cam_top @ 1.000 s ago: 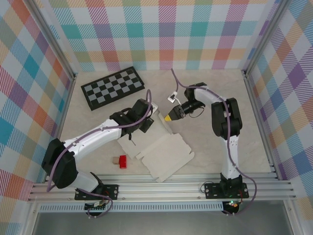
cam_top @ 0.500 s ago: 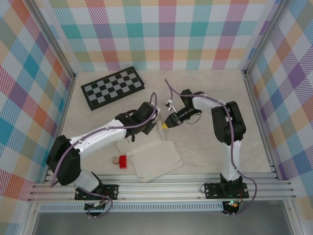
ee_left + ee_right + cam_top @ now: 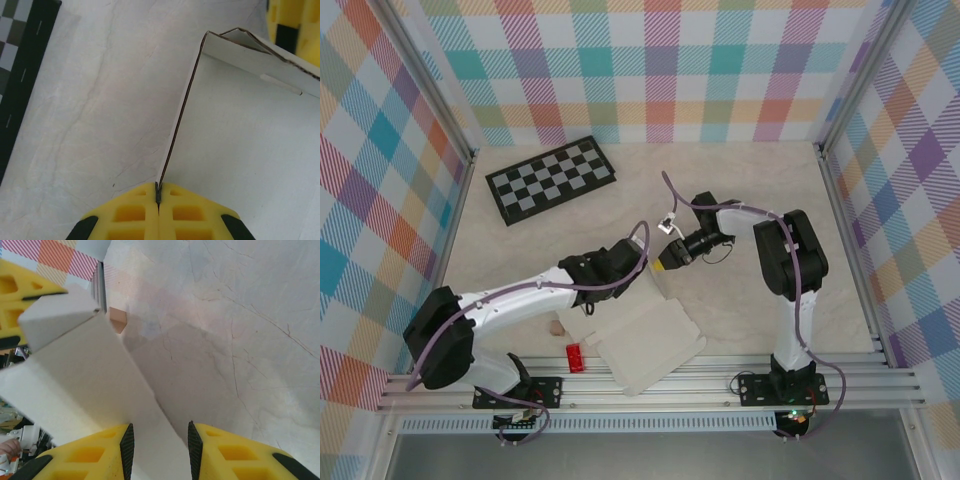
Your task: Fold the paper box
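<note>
The paper box (image 3: 648, 340) is white card, partly raised, lying near the table's front edge. In the left wrist view a thin side wall of the paper box (image 3: 240, 150) stands on edge, and my left gripper (image 3: 158, 192) is shut on the wall's near end. From above, the left gripper (image 3: 642, 274) sits at the box's far corner. Just right of it, my right gripper (image 3: 666, 261) points at that corner. Its jaws (image 3: 159, 442) stand apart, with a white flap of the box (image 3: 75, 370) running under and between them, unpinched.
A black-and-grey checkerboard (image 3: 550, 180) lies at the back left, and its edge (image 3: 20, 75) also shows in the left wrist view. A red block (image 3: 576, 357) and a small tan block (image 3: 556, 327) sit left of the box. Aluminium rails (image 3: 700, 385) line the near edge.
The left gripper has drawn the box toward the near edge, and one side now stands raised. The red block has shifted nearer the rails. The right gripper moved lower at the box's corner.
</note>
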